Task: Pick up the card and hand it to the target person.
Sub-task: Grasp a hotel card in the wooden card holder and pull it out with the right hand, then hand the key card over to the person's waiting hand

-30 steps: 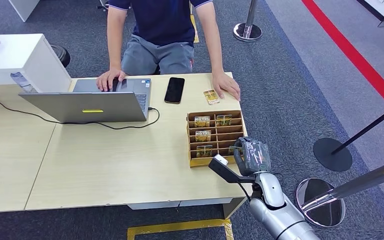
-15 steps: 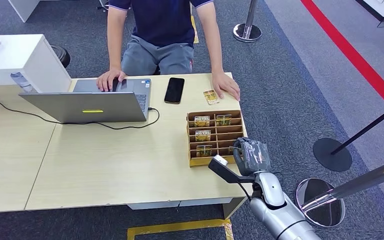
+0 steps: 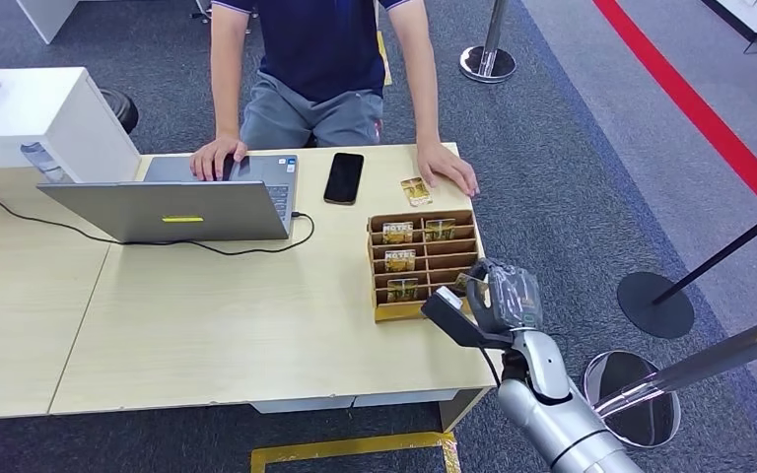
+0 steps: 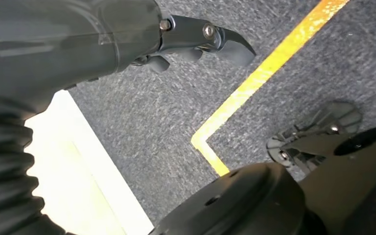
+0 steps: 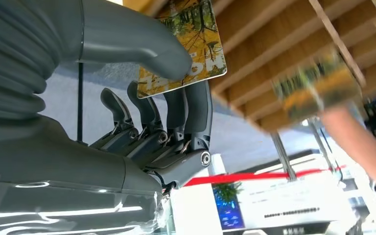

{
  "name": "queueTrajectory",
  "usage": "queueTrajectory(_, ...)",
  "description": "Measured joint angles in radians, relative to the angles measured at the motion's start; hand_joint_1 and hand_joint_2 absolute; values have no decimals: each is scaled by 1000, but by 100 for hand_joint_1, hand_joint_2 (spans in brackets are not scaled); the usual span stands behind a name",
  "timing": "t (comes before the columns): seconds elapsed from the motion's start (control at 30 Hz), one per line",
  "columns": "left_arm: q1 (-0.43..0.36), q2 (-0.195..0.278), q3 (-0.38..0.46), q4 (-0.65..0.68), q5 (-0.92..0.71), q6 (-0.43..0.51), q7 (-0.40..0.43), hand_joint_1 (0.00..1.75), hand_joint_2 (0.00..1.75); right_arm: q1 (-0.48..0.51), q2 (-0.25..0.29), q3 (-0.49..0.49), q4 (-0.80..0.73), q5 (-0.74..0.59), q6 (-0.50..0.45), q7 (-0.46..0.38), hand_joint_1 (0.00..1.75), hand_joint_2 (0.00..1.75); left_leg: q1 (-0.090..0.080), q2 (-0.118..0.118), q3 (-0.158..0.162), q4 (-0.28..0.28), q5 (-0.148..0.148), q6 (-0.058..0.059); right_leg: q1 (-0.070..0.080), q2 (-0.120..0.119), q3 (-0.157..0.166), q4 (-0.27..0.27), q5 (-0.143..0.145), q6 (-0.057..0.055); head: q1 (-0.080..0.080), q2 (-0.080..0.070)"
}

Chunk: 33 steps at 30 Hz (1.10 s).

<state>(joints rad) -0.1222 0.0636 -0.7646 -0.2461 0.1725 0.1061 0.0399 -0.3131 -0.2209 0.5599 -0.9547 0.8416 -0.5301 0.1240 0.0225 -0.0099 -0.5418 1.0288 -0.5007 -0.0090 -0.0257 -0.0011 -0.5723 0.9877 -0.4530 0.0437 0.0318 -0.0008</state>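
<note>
Head view: right hand (image 3: 501,296) sits at the near right corner of the wooden card rack (image 3: 424,264) on the desk (image 3: 207,325), across from a person (image 3: 320,59) whose hand rests beside a loose card (image 3: 415,190). Right wrist view: thumb and fingers (image 5: 196,105) pinch a yellow card (image 5: 188,41) just off the rack (image 5: 293,54). Left wrist view: left hand (image 4: 196,41) hangs over the carpet, fingers curled in, nothing visible in them.
</note>
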Motion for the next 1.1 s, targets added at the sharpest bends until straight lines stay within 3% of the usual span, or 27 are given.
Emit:
queueTrajectory(0.47,-12,1,0,0,-4,-25,-39,0,175,-140,-21,-94,-393,-96,63,4,143,175,0,0,1,0,0,0,0,0,0,0,0,0,0,0)
queueTrajectory(0.73,-25,1,-7,0,-22,-43,-21,0,175,-236,21,-82,-443,-148,72,-64,143,175,0,0,0,0,1,-1,0,0,0,0,0,0,0,0)
queueTrajectory(0.77,-27,0,-9,0,-25,-46,-17,0,131,-244,31,-77,-437,-153,68,-76,151,175,0,0,0,0,1,-1,0,0,0,1,0,0,0,0)
queueTrajectory(0.87,-31,-1,-11,0,-27,-55,-2,0,131,-271,64,-59,-404,-160,51,-107,175,175,0,0,0,0,1,-1,0,0,0,1,0,0,0,0)
queueTrajectory(0.9,-31,-1,-11,0,-27,-58,0,0,175,-278,73,-53,-390,-162,45,-115,175,175,0,0,0,0,1,-1,0,0,0,1,0,0,0,0)
queueTrajectory(0.97,-33,-2,-12,0,-26,-63,3,0,175,-287,91,-42,-364,-167,39,-126,172,175,0,0,-1,0,1,-1,0,-1,0,1,0,0,0,0)
queueTrajectory(1.0,-34,-2,-12,0,-25,-62,4,0,175,-289,98,-38,-352,-170,37,-129,149,175,0,-1,-1,0,1,-1,0,-1,0,1,0,0,0,0)
queueTrajectory(1.07,-37,-2,-12,0,-24,-60,7,0,87,-291,112,-31,-331,-174,35,-132,63,175,0,-1,-1,0,1,-1,0,-1,0,1,0,0,0,0)
queueTrajectory(1.1,-37,-2,-12,0,-23,-59,8,0,44,-292,117,-27,-320,-176,34,-133,21,131,0,-1,-1,0,1,-1,0,-1,0,1,0,0,0,0)
